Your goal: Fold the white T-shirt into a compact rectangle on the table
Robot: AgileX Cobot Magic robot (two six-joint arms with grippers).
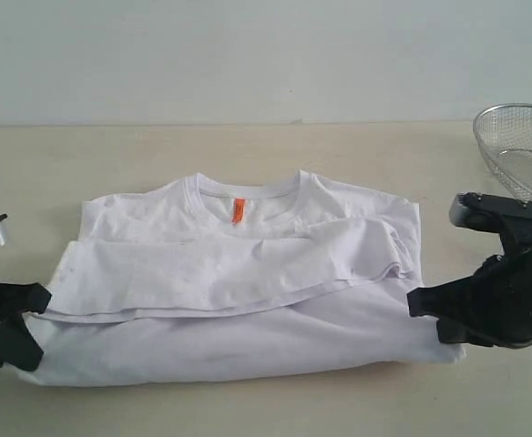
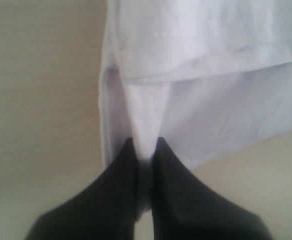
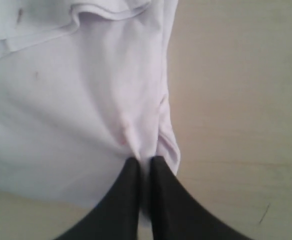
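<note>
Left claw (image 2: 146, 146) low, clamped on white T-shirt (image 1: 248, 273) edge | right claw (image 3: 145, 161) low, clamped on opposite edge

Nothing here can be read: the orange neck tag (image 1: 238, 211) on the white T-shirt (image 1: 248, 337) is too small to make out.

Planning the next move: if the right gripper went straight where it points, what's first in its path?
The white T-shirt: the right gripper is shut on its edge, so it would likely just push into the cloth ahead.
</note>
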